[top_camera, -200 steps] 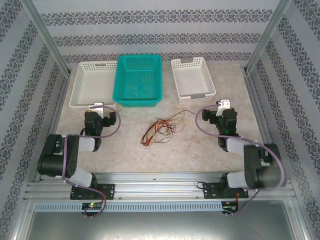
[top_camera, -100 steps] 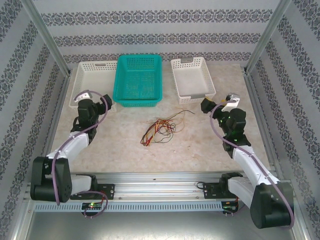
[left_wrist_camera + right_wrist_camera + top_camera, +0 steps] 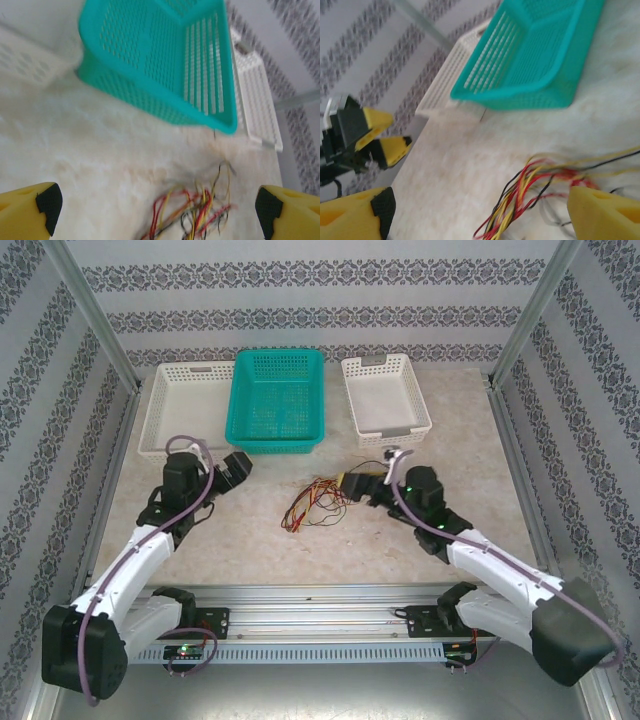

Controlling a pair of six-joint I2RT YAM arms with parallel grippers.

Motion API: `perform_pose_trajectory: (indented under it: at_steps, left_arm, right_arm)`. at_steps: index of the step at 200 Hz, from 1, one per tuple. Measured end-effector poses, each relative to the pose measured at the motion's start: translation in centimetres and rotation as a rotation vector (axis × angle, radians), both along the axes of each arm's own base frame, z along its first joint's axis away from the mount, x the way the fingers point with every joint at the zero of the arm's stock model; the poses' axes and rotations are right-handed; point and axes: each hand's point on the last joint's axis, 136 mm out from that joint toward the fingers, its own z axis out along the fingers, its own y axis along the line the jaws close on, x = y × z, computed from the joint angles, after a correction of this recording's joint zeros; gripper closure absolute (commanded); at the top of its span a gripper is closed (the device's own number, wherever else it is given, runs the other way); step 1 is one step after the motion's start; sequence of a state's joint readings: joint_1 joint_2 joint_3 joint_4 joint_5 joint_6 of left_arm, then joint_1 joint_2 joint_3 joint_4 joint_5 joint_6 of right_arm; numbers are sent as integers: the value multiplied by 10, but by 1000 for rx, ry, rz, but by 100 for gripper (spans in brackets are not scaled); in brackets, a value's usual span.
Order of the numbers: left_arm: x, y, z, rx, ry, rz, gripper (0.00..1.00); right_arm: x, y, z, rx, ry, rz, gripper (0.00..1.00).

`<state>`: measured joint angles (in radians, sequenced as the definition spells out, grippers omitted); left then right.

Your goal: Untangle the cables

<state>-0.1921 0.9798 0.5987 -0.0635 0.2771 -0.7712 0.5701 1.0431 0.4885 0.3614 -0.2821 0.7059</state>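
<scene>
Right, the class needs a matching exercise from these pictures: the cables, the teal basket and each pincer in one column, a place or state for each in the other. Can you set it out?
Column A
1. cables
2. teal basket
3. left pincer
4. right pincer

Column B
a. open, at the tangle's right end
b. between the wide white basket and the small white basket
c. open, near the teal basket's front left corner
d. lying in a loose tangle between the two pincers

Pairs: 1-d, 2-b, 3-c, 4-a
</scene>
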Motion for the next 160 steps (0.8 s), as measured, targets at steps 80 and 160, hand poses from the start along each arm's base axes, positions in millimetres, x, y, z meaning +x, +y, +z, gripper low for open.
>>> perform_pose_trajectory:
  at_steps: [80, 160]
  left_arm:
    - [-64, -36, -78, 65, 209, -168, 0]
    - [-85, -35, -103, 83, 261, -194, 0]
  right_arm:
    - [-43, 75, -105, -227, 201, 82, 34]
    - [-5, 103, -123, -230, 216, -69, 48]
